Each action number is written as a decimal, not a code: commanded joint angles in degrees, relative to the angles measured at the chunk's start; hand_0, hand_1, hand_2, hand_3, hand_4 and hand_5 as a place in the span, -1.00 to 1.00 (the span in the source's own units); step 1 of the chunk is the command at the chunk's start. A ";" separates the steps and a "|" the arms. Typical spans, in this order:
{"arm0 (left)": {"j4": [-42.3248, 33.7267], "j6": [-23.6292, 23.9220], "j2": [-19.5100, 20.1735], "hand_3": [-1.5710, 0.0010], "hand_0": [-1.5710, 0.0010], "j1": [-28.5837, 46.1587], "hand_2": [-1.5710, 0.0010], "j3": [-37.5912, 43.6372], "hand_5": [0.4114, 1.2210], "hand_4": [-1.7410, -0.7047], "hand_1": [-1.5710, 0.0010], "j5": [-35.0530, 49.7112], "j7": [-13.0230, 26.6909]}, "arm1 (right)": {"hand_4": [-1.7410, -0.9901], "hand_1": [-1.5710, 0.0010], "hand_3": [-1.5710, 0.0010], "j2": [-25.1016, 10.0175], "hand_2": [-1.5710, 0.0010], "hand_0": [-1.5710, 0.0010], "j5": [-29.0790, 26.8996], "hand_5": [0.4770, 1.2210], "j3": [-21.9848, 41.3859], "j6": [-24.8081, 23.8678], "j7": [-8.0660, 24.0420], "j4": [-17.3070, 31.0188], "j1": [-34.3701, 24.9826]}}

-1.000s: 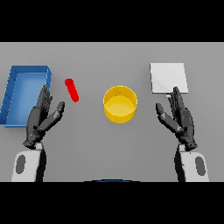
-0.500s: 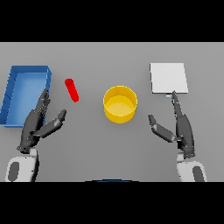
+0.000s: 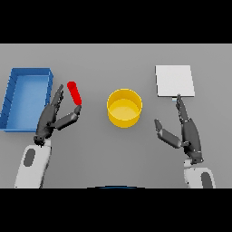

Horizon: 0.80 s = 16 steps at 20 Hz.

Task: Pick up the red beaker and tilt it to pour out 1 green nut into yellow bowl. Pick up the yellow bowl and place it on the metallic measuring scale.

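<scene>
Two hands hover over the table, both open with straight fingers: the left hand reaches up beside the red beaker, thumb tip near its lower end, by the blue tray; the right hand sits below the scale, with the yellow bowl between them

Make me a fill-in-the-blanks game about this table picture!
1. The bowl in the middle of the table is ____.
2. The red beaker lies between the bowl and the ____ tray.
3. The hand nearest the beaker is the ____ hand.
4. The fingertips of the right hand point at the ____ scale.

Missing words: yellow; blue; left; white
</scene>
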 commanded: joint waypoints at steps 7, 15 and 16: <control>12.59 0.52 0.24 1.00 1.00 -9.62 1.00 3.01 -0.34 -0.10 1.00 0.15 -3.62 | 0.26 1.00 1.00 -0.43 1.00 1.00 0.12 -0.58 -0.30 -0.06 -0.06 0.05 0.42; 20.45 1.48 -0.26 1.00 1.00 -16.16 1.00 4.09 -0.33 -0.13 1.00 -0.68 -3.92 | 0.26 1.00 1.00 -0.63 1.00 1.00 -0.25 -0.55 -0.30 0.24 -0.36 -1.19 0.99; 21.30 1.54 -0.65 1.00 1.00 -16.90 1.00 3.99 -0.33 -0.13 1.00 -0.80 -4.22 | 0.26 1.00 1.00 -0.53 1.00 1.00 -0.48 -0.56 -0.43 0.30 0.27 -0.95 0.87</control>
